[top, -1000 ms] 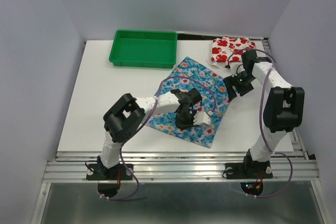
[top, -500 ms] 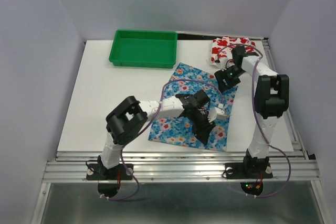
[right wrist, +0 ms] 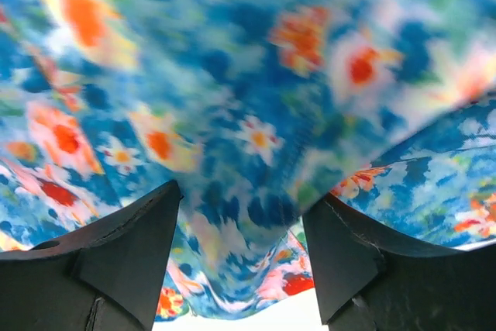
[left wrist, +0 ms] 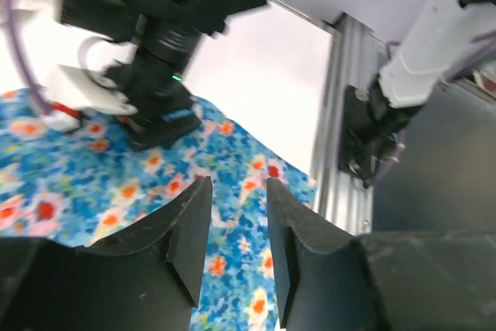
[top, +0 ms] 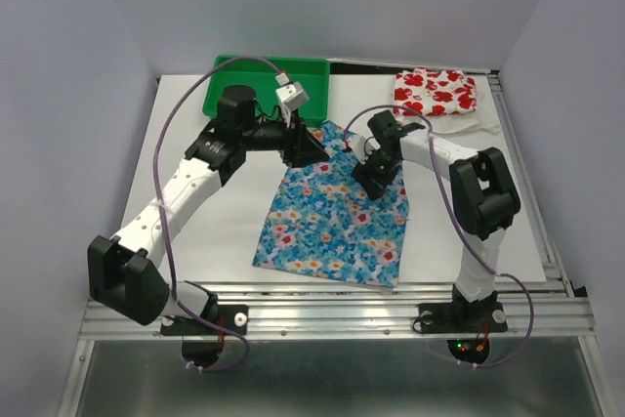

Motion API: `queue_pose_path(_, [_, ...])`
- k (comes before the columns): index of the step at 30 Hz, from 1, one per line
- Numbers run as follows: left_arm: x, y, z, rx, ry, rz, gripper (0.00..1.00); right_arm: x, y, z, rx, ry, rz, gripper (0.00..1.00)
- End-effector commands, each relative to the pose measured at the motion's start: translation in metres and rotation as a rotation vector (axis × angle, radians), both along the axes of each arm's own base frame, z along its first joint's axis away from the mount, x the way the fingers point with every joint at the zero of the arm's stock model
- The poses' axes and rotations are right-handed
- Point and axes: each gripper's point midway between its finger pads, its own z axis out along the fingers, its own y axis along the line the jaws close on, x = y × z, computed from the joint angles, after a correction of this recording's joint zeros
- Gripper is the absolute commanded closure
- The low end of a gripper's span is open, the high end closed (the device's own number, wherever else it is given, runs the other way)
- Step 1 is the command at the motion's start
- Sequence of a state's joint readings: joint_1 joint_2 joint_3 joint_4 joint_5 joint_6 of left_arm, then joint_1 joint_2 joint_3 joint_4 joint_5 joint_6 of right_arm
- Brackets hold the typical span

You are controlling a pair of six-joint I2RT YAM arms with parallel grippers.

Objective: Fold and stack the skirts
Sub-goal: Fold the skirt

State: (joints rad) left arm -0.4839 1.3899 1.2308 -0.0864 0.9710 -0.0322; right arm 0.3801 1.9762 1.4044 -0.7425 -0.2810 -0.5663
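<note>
The blue skirt [top: 337, 217] with small white and orange flowers lies spread in the middle of the table. The white skirt [top: 435, 92] with red flowers lies folded at the back right. My left gripper [top: 311, 150] hovers over the blue skirt's far left corner. In the left wrist view its jaws [left wrist: 236, 191] are open, with nothing between them and the blue skirt [left wrist: 232, 253] below. My right gripper [top: 374, 175] is down on the blue skirt's upper part. In the right wrist view it [right wrist: 240, 199] is open, with a hanging fold of blue cloth [right wrist: 248, 145] between its fingers.
A green plastic tray [top: 234, 75] stands at the back left, partly hidden by my left arm. White tabletop [top: 195, 231] shows left of the skirt. A metal rail [top: 342, 314] runs along the near edge; the right arm's base [left wrist: 372, 137] shows in the left wrist view.
My left arm swung from the skirt's near part up to its far left corner, jaws opening. The right gripper moved left onto the blue skirt. The skirt now lies longer and flatter.
</note>
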Motion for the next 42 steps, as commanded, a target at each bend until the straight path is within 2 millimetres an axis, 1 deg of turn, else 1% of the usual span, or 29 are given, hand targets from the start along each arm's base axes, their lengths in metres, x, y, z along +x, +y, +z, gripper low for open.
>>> queue_pose_path(1, [0.045, 0.04, -0.012, 0.108, -0.11, 0.199, 0.52, -0.029, 0.038, -0.021, -0.013, -0.024, 0.196, 0.3])
queue_pose_path(2, [0.055, 0.048, -0.014, 0.138, -0.176, 0.219, 0.52, -0.035, 0.043, -0.02, -0.02, -0.034, 0.23, 0.3])
queue_pose_path(3, [0.066, 0.058, -0.028, 0.224, -0.157, 0.244, 0.52, -0.041, 0.054, -0.019, -0.025, -0.049, 0.276, 0.3])
queue_pose_path(5, [0.077, 0.07, -0.044, 0.325, -0.225, 0.217, 0.52, -0.048, 0.064, -0.017, -0.027, -0.062, 0.332, 0.3])
queue_pose_path(7, [0.09, 0.083, -0.065, 0.397, -0.197, 0.26, 0.52, -0.062, 0.069, -0.019, -0.048, -0.053, 0.375, 0.3])
queue_pose_path(8, [0.091, 0.086, -0.072, 0.413, -0.192, 0.261, 0.52, -0.063, 0.066, -0.021, -0.061, -0.048, 0.373, 0.31])
queue_pose_path(9, [0.088, 0.091, -0.09, 0.456, -0.177, 0.243, 0.53, -0.07, 0.064, -0.024, -0.078, -0.033, 0.383, 0.31])
queue_pose_path(10, [0.084, 0.091, -0.101, 0.48, -0.168, 0.22, 0.53, -0.078, 0.057, -0.03, -0.094, -0.01, 0.387, 0.31])
queue_pose_path(11, [0.082, 0.097, -0.121, 0.529, -0.142, 0.216, 0.55, -0.078, 0.051, -0.028, -0.113, -0.035, 0.408, 0.31])
queue_pose_path(12, [0.081, 0.098, -0.129, 0.534, -0.122, 0.218, 0.55, -0.082, 0.044, -0.035, -0.135, -0.029, 0.421, 0.31])
queue_pose_path(13, [0.084, 0.104, -0.137, 0.565, -0.115, 0.242, 0.55, -0.083, 0.039, -0.031, -0.141, -0.06, 0.437, 0.31])
queue_pose_path(14, [0.087, 0.11, -0.142, 0.57, -0.108, 0.256, 0.56, -0.094, 0.025, -0.04, -0.172, -0.054, 0.486, 0.31])
queue_pose_path(15, [0.092, 0.112, -0.142, 0.568, -0.131, 0.264, 0.56, -0.087, 0.021, -0.036, -0.192, -0.115, 0.501, 0.31])
queue_pose_path(17, [0.099, 0.115, -0.145, 0.585, -0.161, 0.268, 0.56, -0.081, 0.005, -0.038, -0.236, -0.165, 0.555, 0.32])
queue_pose_path(19, [0.114, 0.119, -0.143, 0.625, -0.218, 0.262, 0.55, -0.074, -0.006, -0.04, -0.254, -0.188, 0.571, 0.32])
queue_pose_path(20, [0.117, 0.121, -0.157, 0.658, -0.198, 0.237, 0.54, -0.069, -0.007, -0.036, -0.245, -0.202, 0.582, 0.32])
queue_pose_path(21, [0.13, 0.121, -0.149, 0.675, -0.232, 0.234, 0.52, -0.062, -0.002, -0.031, -0.214, -0.218, 0.586, 0.33])
queue_pose_path(23, [0.144, 0.122, -0.155, 0.712, -0.273, 0.186, 0.51, -0.057, 0.005, -0.023, -0.191, -0.243, 0.607, 0.33])
queue_pose_path(24, [0.142, 0.123, -0.176, 0.744, -0.226, 0.125, 0.5, -0.059, 0.007, -0.019, -0.176, -0.237, 0.624, 0.33])
queue_pose_path(25, [0.154, 0.116, -0.165, 0.723, -0.266, 0.1, 0.48, -0.056, 0.017, -0.012, -0.134, -0.244, 0.632, 0.34])
queue_pose_path(26, [0.157, 0.113, -0.167, 0.719, -0.27, 0.068, 0.48, -0.056, 0.02, -0.01, -0.12, -0.242, 0.636, 0.34])
queue_pose_path(27, [0.158, 0.11, -0.177, 0.725, -0.279, 0.007, 0.46, -0.058, 0.021, -0.01, -0.113, -0.23, 0.643, 0.34])
queue_pose_path(28, [0.169, 0.105, -0.17, 0.71, -0.31, 0.008, 0.45, -0.056, 0.023, -0.008, -0.108, -0.234, 0.646, 0.34])
queue_pose_path(29, [0.174, 0.102, -0.17, 0.701, -0.32, 0.009, 0.44, -0.056, 0.023, -0.008, -0.109, -0.233, 0.651, 0.34])
queue_pose_path(30, [0.18, 0.099, -0.177, 0.699, -0.321, 0.003, 0.43, -0.057, 0.023, -0.01, -0.111, -0.229, 0.662, 0.34])
queue_pose_path(31, [0.191, 0.097, -0.174, 0.705, -0.363, 0.01, 0.42, -0.058, 0.022, -0.011, -0.114, -0.225, 0.668, 0.34])
queue_pose_path(32, [0.201, 0.094, -0.177, 0.715, -0.387, 0.0, 0.42, -0.059, 0.021, -0.012, -0.116, -0.222, 0.671, 0.35])
queue_pose_path(37, [0.211, 0.087, -0.192, 0.72, -0.4, -0.066, 0.39, -0.062, 0.02, -0.013, -0.113, -0.218, 0.684, 0.34])
queue_pose_path(42, [0.207, 0.077, -0.206, 0.697, -0.42, -0.122, 0.37, -0.068, 0.021, -0.011, -0.124, -0.238, 0.732, 0.34])
